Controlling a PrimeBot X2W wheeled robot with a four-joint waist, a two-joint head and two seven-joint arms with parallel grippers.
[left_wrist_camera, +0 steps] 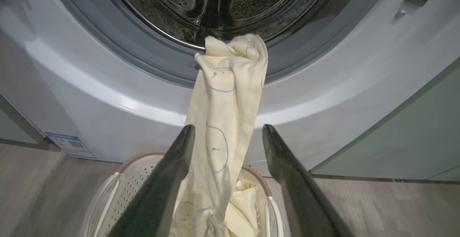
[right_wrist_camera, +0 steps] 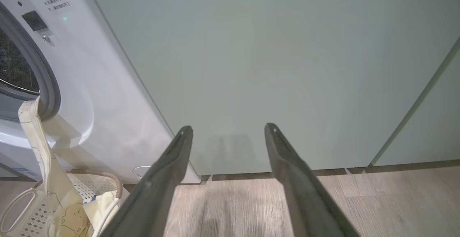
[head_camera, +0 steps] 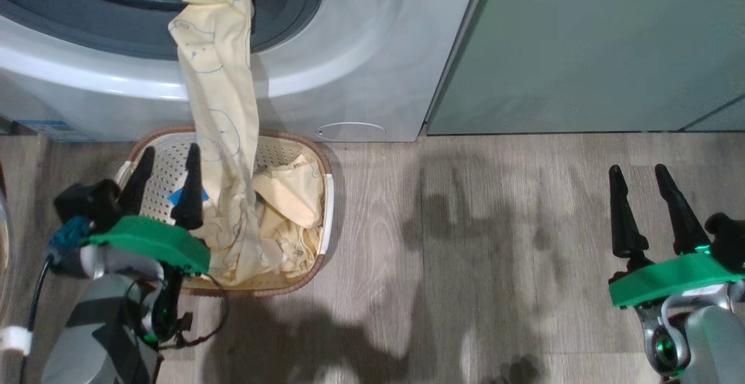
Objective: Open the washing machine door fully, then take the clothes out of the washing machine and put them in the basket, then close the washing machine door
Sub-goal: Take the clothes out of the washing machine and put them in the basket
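Observation:
The white washing machine (head_camera: 361,70) stands with its drum mouth (left_wrist_camera: 222,7) uncovered; its door is out of view. One long pale yellow garment of the clothes (head_camera: 218,93) hangs from the drum lip down into the cream perforated basket (head_camera: 323,169) on the floor, where more yellow cloth (head_camera: 291,198) lies. In the left wrist view the garment (left_wrist_camera: 222,104) hangs just beyond my fingers, above the basket (left_wrist_camera: 122,179). My left gripper (head_camera: 166,157) is open over the basket's left part, holding nothing. My right gripper (head_camera: 640,171) is open and empty, far right above the floor.
Flat green cabinet doors (head_camera: 582,46) stand right of the machine, and they face the right gripper (right_wrist_camera: 226,129) in the right wrist view. Wood-look floor (head_camera: 465,227) stretches between the basket and the right arm. A blue label (left_wrist_camera: 70,145) sits low on the machine's front.

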